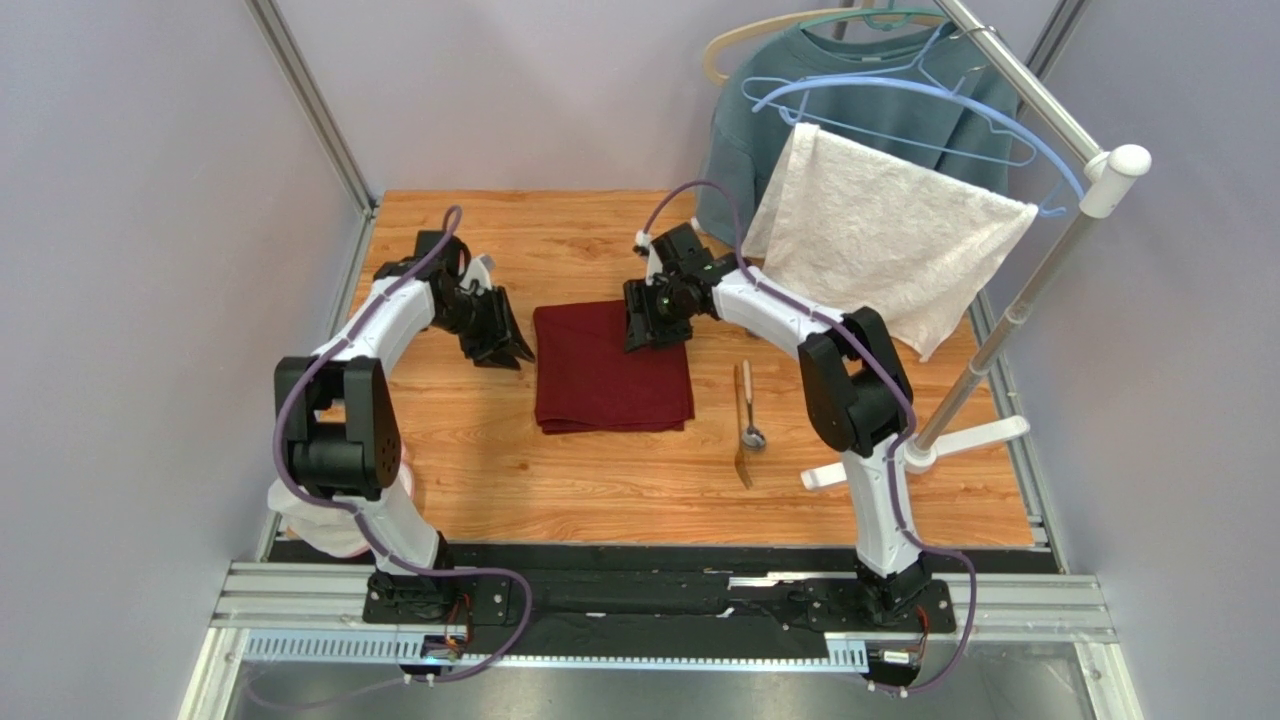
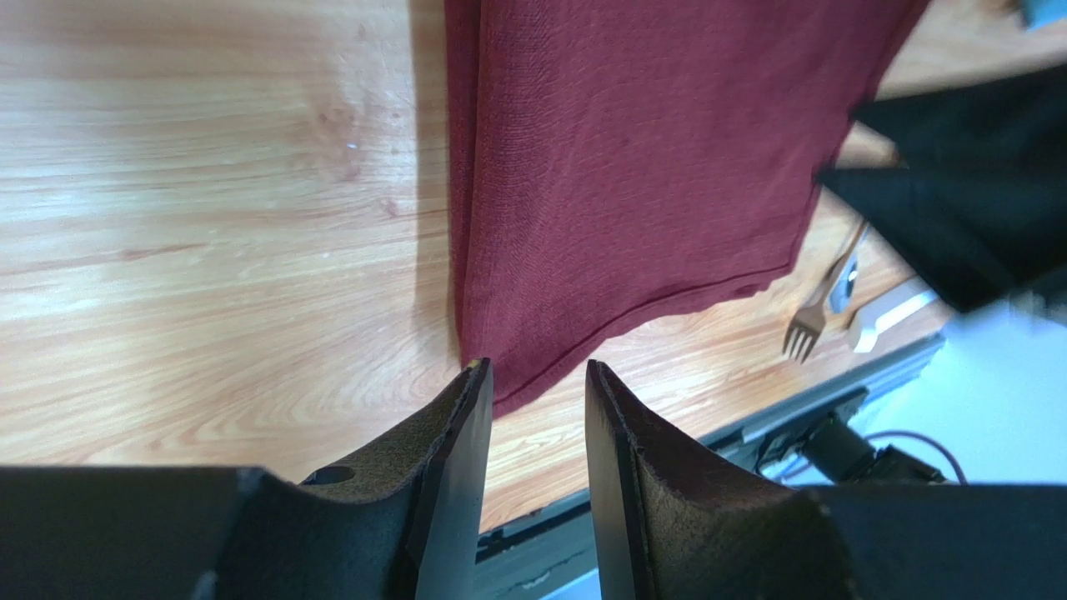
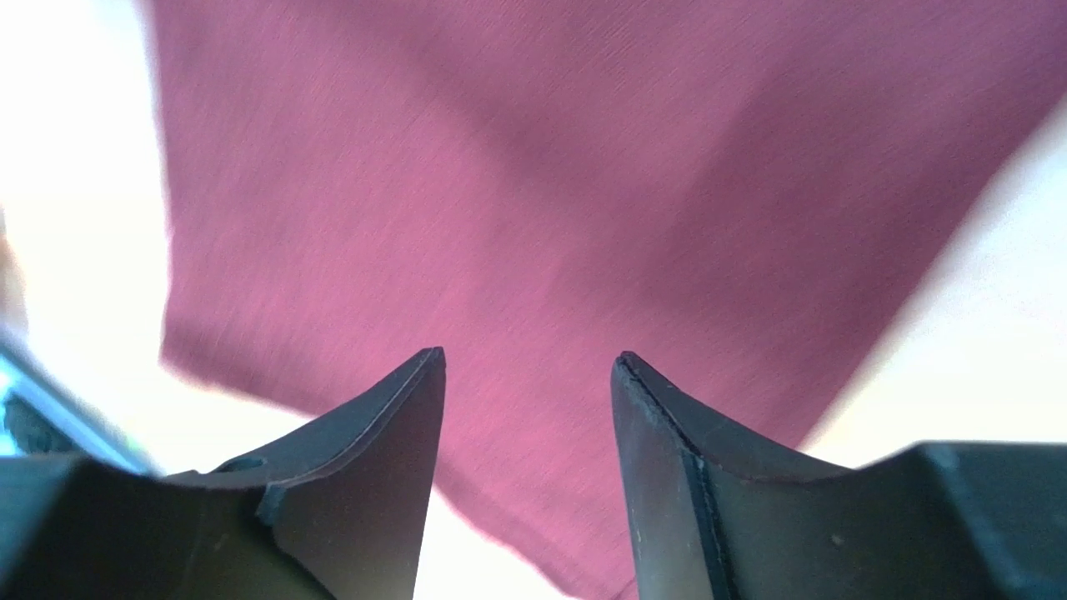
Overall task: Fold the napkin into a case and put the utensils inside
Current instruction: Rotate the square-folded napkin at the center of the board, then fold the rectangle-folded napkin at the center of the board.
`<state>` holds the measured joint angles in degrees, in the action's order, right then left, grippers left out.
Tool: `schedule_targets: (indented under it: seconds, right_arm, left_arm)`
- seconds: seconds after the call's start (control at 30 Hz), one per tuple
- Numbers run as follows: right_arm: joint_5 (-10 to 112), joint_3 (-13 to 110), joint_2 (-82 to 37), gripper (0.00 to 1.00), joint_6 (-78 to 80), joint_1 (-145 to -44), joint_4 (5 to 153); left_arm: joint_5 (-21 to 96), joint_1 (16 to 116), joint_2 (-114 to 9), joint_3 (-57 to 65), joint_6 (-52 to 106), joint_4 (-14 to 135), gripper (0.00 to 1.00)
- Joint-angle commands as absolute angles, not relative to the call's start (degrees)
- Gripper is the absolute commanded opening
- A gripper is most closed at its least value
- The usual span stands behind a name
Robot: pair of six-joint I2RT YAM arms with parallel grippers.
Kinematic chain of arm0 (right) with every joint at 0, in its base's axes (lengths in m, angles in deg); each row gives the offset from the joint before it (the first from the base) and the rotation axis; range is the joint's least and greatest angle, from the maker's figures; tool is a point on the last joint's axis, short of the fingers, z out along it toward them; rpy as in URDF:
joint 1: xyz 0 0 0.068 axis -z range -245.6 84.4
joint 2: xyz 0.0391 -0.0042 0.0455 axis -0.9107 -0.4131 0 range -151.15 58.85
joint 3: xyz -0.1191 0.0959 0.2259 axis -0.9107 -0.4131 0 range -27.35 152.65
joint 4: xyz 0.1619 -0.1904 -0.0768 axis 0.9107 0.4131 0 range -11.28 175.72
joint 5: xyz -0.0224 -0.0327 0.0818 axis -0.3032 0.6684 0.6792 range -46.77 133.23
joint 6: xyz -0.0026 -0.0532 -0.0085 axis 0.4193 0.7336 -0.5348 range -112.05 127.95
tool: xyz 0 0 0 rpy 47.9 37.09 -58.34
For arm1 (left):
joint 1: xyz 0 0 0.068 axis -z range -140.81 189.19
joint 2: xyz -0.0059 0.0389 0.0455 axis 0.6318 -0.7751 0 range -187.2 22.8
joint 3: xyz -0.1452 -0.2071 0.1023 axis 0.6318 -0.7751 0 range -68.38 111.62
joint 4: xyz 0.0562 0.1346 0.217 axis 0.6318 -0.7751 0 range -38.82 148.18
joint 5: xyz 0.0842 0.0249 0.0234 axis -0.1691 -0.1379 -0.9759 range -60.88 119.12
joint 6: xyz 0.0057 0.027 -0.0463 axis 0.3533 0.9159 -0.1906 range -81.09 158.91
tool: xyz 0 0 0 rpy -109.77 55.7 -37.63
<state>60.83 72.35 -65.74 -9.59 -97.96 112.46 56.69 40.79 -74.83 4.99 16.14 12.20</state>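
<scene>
- Light wooden table [image 1: 451,465]: carries everything below.
- Dark red soft cloth napkin [image 1: 609,387]: folded into a flat rectangle, lying mid-table between the two arms.
- Right gripper [image 3: 526,356]: over the napkin's far right corner, fingers spread, grasping nothing.
- Left gripper [image 2: 536,365]: raised by the napkin's left edge, fingers parted, a cloth corner well below their tips, not pinched.
- Shiny silver metal spoon [image 1: 753,438] and slim golden-brown fork [image 2: 805,331]: side by side on bare wood, right of the napkin, clear of it.
</scene>
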Motion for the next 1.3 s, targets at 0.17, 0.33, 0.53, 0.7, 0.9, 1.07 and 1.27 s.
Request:
schedule_targets:
  seconds: [0.17,0.33,0.53,0.7,0.9,1.07,1.27]
  right_arm:
    - [57.1,52.9,-49.1,0.58,-20.2,-102.3,110.9]
    - [54.9,42.8,-42.3,0.63,-29.2,-101.3,107.7]
    - [55.4,30.8,-37.3,0.67,-38.9,-99.3,98.9]
    - [57.1,24.6,-35.9,0.66,-45.4,-98.3,90.5]
    - [54.1,20.8,-36.5,0.54,-55.5,-98.1,85.9]
    - [50.6,20.0,-37.2,0.49,-63.4,-98.2,89.3]
    - [48.2,19.1,-37.4,0.48,-68.8,-98.3,92.5]
  left_arm:
    - [55.2,42.9,-74.2,-0.3,15.2,15.6,0.47]
    - [57.3,44.7,-72.7,-5.7,13.4,18.4,0.47]
    - [57.0,46.2,-73.8,-9.3,11.8,21.0,0.45]
    - [57.2,46.3,-72.9,-11.6,10.4,22.8,0.4]
    - [57.5,46.3,-70.3,-14.1,9.5,23.8,0.42]
    - [57.9,46.3,-70.1,-15.5,9.3,24.5,0.44]
    - [58.1,46.3,-69.1,-16.4,8.8,25.0,0.45]
